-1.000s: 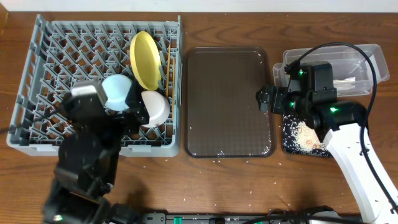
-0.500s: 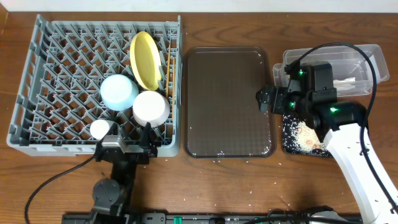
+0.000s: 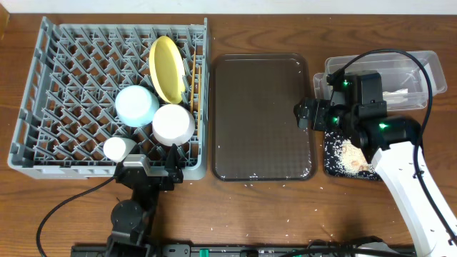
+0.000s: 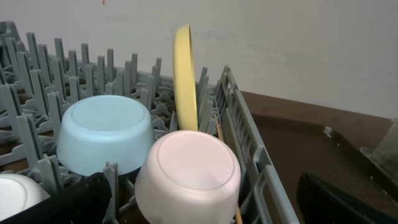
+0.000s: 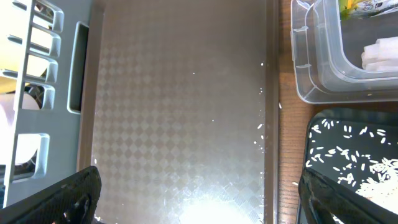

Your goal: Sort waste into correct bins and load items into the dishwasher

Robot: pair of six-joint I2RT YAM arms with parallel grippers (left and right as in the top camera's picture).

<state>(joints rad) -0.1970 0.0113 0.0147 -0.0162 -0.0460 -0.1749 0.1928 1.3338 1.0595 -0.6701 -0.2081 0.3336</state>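
left gripper (image 4: 202, 208) spread wide, empty, facing the white bowl (image 4: 186, 177) in the grey rack (image 4: 247, 135); right gripper (image 5: 199, 199) spread wide above the brown tray (image 5: 180, 93)

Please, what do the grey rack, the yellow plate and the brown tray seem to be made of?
The grey rack looks like moulded plastic with a matte finish: its pegs and lattice are one uniform grey. The yellow plate is probably plastic or melamine, smooth and thin-rimmed, though ceramic cannot be excluded. The brown tray seems to be plastic, with a fine diamond texture and a glare spot.
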